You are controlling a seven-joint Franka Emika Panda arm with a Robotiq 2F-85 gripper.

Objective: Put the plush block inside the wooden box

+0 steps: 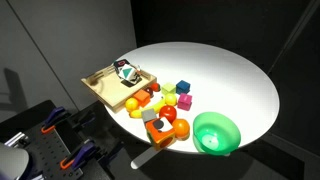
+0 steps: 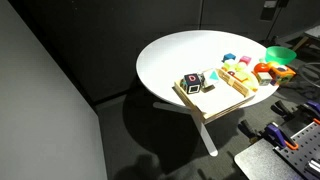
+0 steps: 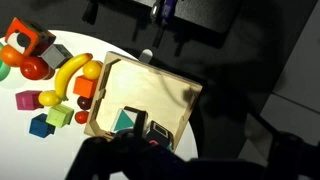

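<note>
Here we are over the white bench [image 1: 232, 78], and the gripper shows at the top edge of the second exterior view, so the wrist view is not all we have for the robot. The dark shapes along its lower edge look like the end effector [image 3: 150, 156], and it is wide open. The wooden box [image 3: 150, 92] sits right under the camera at the bench edge, most of its floor bare, with a black cube [image 2: 192, 82] and a teal piece [image 3: 125, 122] at one end. The plush block [image 1: 160, 134] is not in the box; it lies well apart from it, out in the toy cluster near the green bowl [image 1: 216, 133], and we judge that the reach has not yet begun. To do it well, we'd come straight down on the block, since an orange ball [image 1: 181, 128] and a grey cube [image 1: 152, 117] crowd it, squeeze gently because it looks soft, lift clear of the banana [image 3: 68, 72], and release over the bare floor. The wrist view catches the block [image 3: 28, 42] only at its corner and misses the bowl altogether.
</note>
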